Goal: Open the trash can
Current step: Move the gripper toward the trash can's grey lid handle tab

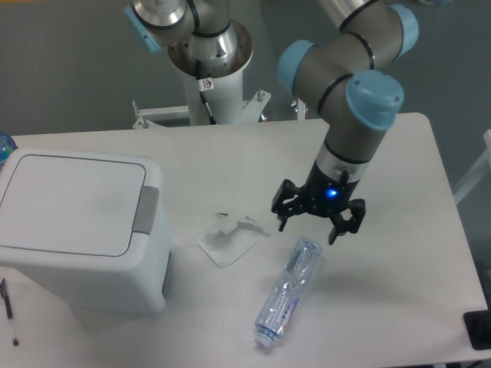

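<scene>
White table [230, 161]; trash can [77, 230] at 9 o'clock, lid down. Gripper [318, 222] spread, empty, above bottle [288, 291]. Best approach: cross over wrapper [230, 239], press grey tab [146, 208] squarely.

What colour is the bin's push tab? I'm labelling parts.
Grey tab on the white bin, clear in the fixed camera.

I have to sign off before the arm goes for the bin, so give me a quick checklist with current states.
1. Trash can lid shut, ready to be opened: ok.
2. Grey push-button tab unobstructed: ok.
3. Gripper empty, fingers spread: ok.
4. Gripper at the tab: not ok, it hangs far to the right, above the plastic bottle.
5. Path toward the tab free: ok, the crumpled wrapper lies between but the gripper is well above it.
</scene>
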{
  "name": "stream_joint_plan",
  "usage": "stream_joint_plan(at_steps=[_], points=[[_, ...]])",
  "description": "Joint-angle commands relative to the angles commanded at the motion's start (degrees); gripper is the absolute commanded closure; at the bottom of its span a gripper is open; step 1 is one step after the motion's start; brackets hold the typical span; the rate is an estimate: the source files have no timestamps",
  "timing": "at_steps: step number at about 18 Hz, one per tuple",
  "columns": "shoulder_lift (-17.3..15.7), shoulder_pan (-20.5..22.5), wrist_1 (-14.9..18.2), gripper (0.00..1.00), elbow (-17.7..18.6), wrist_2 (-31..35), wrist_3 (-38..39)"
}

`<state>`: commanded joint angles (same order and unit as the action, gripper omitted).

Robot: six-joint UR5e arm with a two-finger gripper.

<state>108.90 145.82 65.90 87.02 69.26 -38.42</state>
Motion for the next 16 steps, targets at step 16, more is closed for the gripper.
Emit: stream_joint_plan(at_steps=[16], points=[[2.29, -7.03, 15.57, 0.00, -16.62, -5.27, 9.15]])
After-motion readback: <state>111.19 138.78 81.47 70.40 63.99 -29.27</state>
